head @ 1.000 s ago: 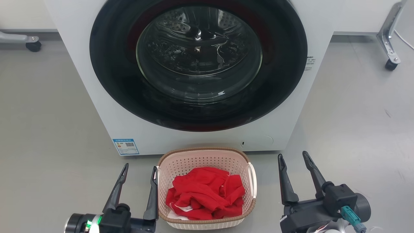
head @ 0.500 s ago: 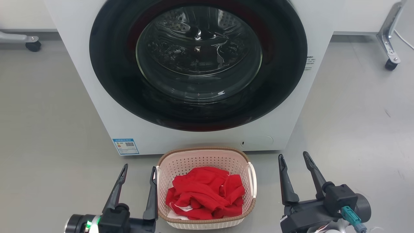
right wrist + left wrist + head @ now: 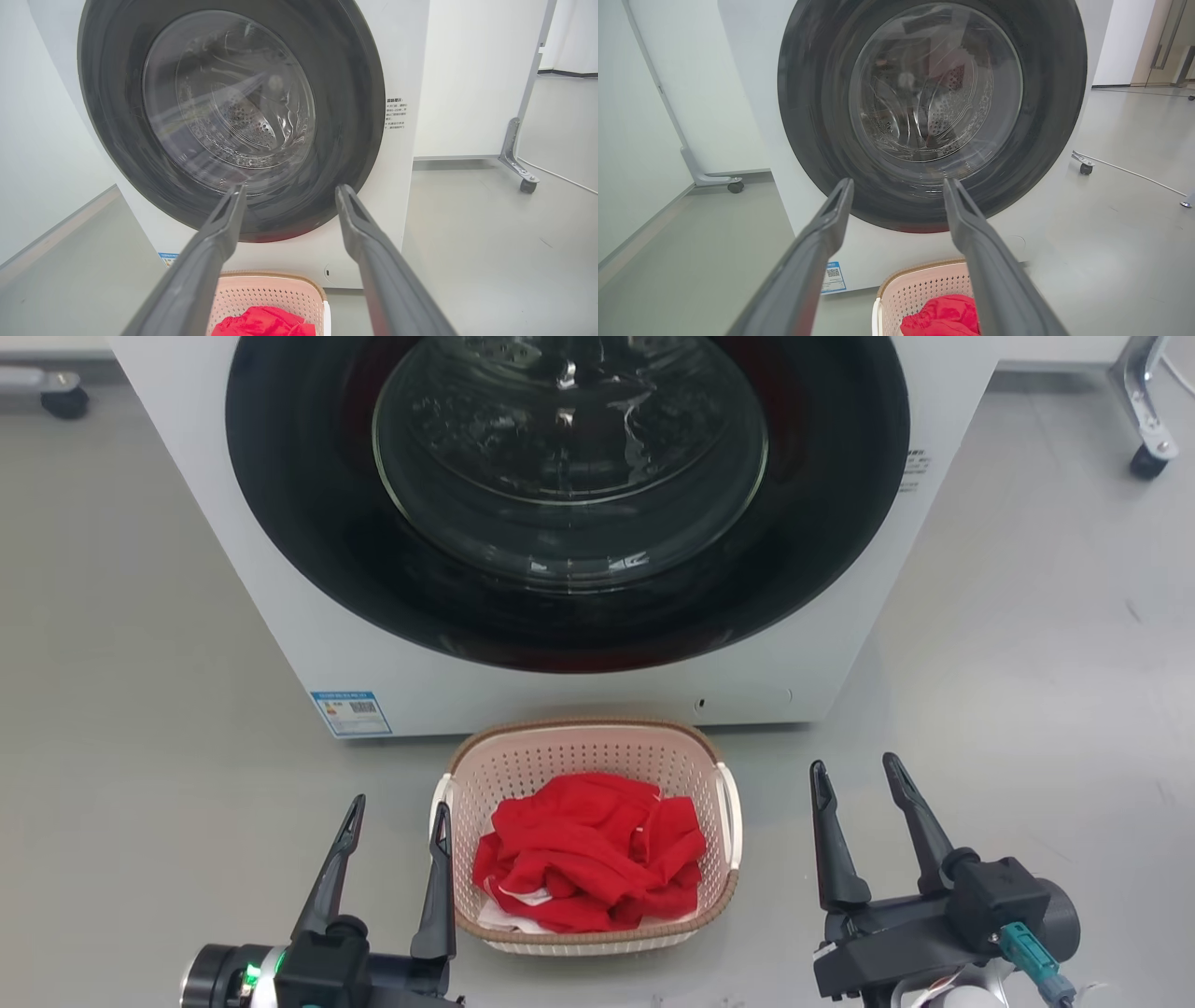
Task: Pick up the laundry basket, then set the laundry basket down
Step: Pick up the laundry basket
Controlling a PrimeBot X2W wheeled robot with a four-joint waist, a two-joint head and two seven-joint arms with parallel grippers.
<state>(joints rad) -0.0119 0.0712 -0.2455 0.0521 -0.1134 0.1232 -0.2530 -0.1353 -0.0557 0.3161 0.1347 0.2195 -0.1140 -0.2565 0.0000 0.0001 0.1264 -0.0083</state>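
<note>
The laundry basket (image 3: 569,753), pale pink with a brown rim and white side handles, stands on the floor just in front of the washer and holds a crumpled red cloth (image 3: 588,849). My left gripper (image 3: 398,805) is open at the basket's left side, its inner finger well higher than the left handle, not touching it. My right gripper (image 3: 855,765) is open to the basket's right, a gap away from it. The left wrist view has the open left gripper (image 3: 897,182) above the basket (image 3: 924,284). In the right wrist view the basket (image 3: 266,291) lies below the open right gripper (image 3: 290,187).
A white front-loading washer (image 3: 280,569) with a shut round glass door (image 3: 569,448) stands right behind the basket. Wheeled metal frame legs stand at the far right (image 3: 1144,439) and far left (image 3: 56,392). Grey floor (image 3: 1027,663) lies on both sides.
The head camera has shifted, so the washer and basket sit higher and larger in the picture. Both grippers stay open beside the basket, which still rests on the floor.
</note>
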